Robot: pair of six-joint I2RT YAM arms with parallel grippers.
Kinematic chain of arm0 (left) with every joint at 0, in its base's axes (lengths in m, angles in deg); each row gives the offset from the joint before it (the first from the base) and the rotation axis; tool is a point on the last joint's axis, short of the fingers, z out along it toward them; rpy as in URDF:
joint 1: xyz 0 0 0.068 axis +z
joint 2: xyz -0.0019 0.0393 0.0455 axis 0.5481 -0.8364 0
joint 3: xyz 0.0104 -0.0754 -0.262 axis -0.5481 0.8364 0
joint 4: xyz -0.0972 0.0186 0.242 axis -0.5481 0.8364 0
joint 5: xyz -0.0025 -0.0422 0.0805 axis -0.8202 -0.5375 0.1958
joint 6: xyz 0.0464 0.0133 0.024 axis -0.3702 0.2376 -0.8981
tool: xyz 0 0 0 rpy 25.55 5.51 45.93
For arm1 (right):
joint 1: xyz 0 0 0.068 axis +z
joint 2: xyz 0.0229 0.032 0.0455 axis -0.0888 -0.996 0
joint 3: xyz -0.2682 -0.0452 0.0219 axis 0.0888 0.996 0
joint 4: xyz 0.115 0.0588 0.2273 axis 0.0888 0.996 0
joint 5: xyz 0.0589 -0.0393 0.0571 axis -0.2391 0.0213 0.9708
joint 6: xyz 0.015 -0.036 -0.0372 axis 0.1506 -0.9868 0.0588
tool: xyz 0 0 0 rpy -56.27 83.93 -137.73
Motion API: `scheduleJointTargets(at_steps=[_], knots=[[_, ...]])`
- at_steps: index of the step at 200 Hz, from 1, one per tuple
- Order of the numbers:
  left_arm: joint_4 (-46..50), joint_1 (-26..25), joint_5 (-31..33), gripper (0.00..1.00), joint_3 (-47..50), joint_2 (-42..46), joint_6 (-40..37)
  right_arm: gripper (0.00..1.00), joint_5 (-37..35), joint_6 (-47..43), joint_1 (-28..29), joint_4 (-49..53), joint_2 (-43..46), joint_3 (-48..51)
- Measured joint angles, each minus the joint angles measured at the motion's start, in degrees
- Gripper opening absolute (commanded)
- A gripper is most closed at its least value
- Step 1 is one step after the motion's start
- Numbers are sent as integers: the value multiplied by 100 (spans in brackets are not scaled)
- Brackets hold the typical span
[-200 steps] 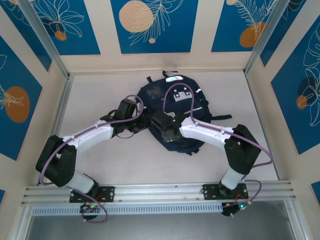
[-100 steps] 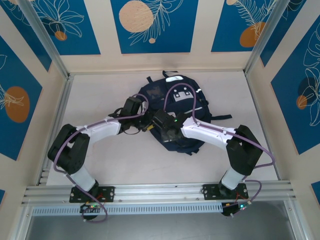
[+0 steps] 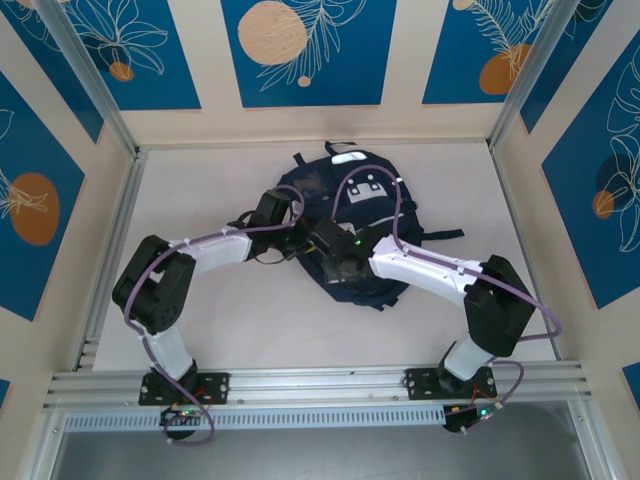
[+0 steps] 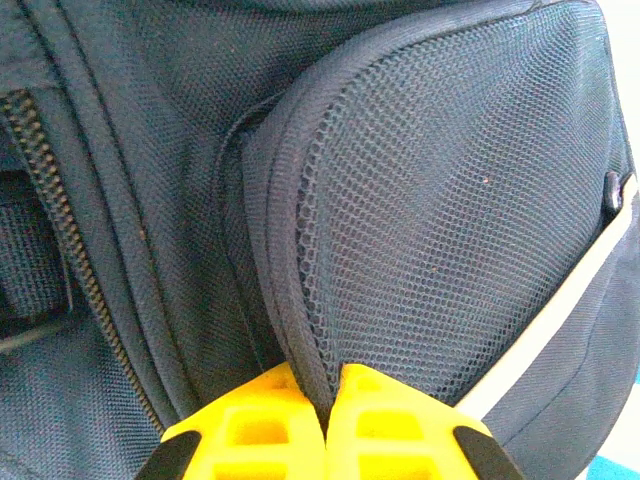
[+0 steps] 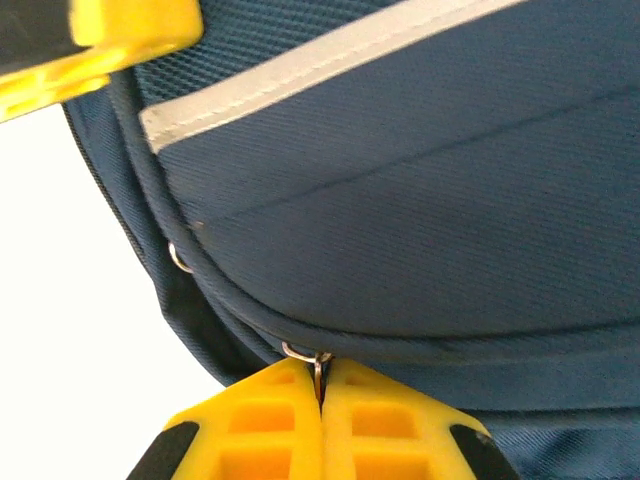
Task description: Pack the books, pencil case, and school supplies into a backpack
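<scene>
Over the last second the left arm has been swinging in from the left, its elbow folding closer to the base. Its left pincer is now clamping shut on the piped edge of the dark mesh side pocket. The right pincer is also closing fully, pinching a small metal zip ring at the seam below the thin white stripe.

Both arms are therefore gripping the large navy-blue fabric backpack. It is lying flat at the middle-rear of the pale counter, with its top toward the back wall.

My reading: this is the set-up for unzipping, with one side bracing the fabric and the other pulling the slider. Packing proper is not yet starting.

Pose: both forearms are reaching inward and converging on the bag's left flank, the two pincers working just beside each other. The right elbow is sitting well out to the right.
</scene>
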Motion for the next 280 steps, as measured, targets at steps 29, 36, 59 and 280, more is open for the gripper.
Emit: scheduleJointTargets(at_steps=[29,36,59,280], knots=[[90,109,50,0,120,214,-286,0,-264,-28,-83,-61,468,391],[131,166,50,0,177,286,-358,0,-291,-61,-155,-85,592,474],[289,415,52,0,365,507,-632,0,-348,-133,-476,-72,870,614],[1252,1871,153,53,1484,2553,216,0,1910,-828,107,-1445,-1029,-1073]])
